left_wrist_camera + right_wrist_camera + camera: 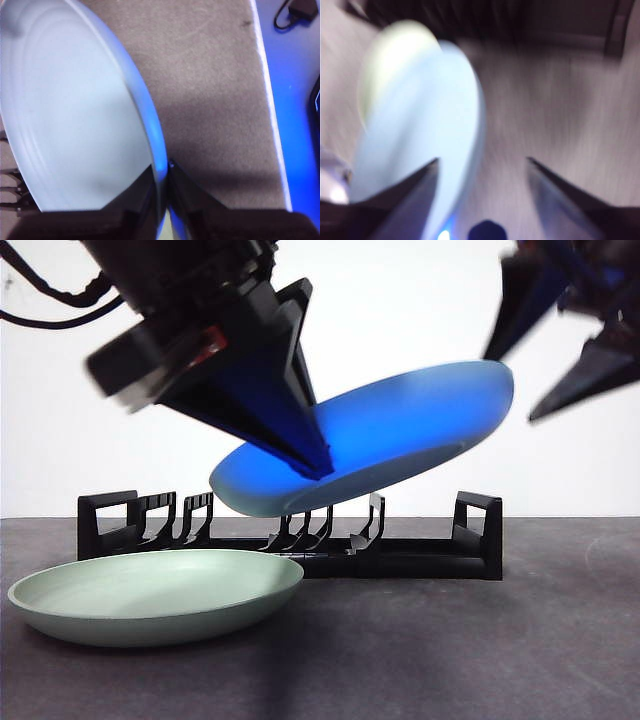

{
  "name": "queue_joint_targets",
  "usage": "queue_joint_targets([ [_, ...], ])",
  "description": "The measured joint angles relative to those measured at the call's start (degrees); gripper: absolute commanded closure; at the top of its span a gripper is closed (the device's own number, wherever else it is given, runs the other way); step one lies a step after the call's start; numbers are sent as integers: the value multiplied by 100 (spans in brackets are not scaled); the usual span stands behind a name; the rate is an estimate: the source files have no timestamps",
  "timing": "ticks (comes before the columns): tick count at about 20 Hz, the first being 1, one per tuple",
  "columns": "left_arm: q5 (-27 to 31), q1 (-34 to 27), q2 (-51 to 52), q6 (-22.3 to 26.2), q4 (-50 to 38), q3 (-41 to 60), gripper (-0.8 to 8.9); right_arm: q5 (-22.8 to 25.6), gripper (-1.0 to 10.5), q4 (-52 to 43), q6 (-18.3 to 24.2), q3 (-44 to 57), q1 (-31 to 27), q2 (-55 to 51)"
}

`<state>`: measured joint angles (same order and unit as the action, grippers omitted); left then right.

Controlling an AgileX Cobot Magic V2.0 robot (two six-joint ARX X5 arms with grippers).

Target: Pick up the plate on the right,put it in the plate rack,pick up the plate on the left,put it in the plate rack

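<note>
The blue plate [390,430] hangs tilted in the air above the plate rack [300,535], its lower edge just over the middle prongs and its higher edge out toward the rack's far handle loop; it does not appear to touch the prongs. The plate rack lies low and long across the back of the dark counter [450,640], its curved prongs standing free of any plate. In front of the rack's other end, near the counter's front edge, the pale green plate [155,595] rests flat — its rim overlaps the rack's base in the front view, though whether they touch cannot be told.

The left pincer [310,462] comes down from above and is pressed together on the blue plate's lower rim; in the left wrist view its two jaws pinch the thin edge [161,185] with one jaw on each face. The right pincer [555,370] hovers high beside the plate's raised edge, jaws spread wide and holding nothing — its own wrist view is blurred, showing the blue plate [420,140] just beside one jaw.
</note>
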<state>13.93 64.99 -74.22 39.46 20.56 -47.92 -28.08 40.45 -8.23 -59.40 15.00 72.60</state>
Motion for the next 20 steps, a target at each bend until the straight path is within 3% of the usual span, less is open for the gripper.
queue_joint_targets([
  [2, -2, 0, -2, -457, -304, 0, 822, 149, 600, -597, -140, 0, -2, -415],
  [5, 81, -131, -2, -1329, -918, -2, 822, 957, 603, -1357, -365, -7, -2, -1008],
  [9, -267, -1137, 197, -2599, -1082, -203, 822, 2157, 604, -1541, -424, -9, -2, -1620],
  [12, -1493, -2218, 321, -3126, -1126, -629, 823, 2658, 604, -1534, -422, -9, -2, -1738],
  [20, -4037, -4371, 319, -4249, -1670, -944, 823, 2669, 604, -1427, -422, -9, -2, -1716],
])
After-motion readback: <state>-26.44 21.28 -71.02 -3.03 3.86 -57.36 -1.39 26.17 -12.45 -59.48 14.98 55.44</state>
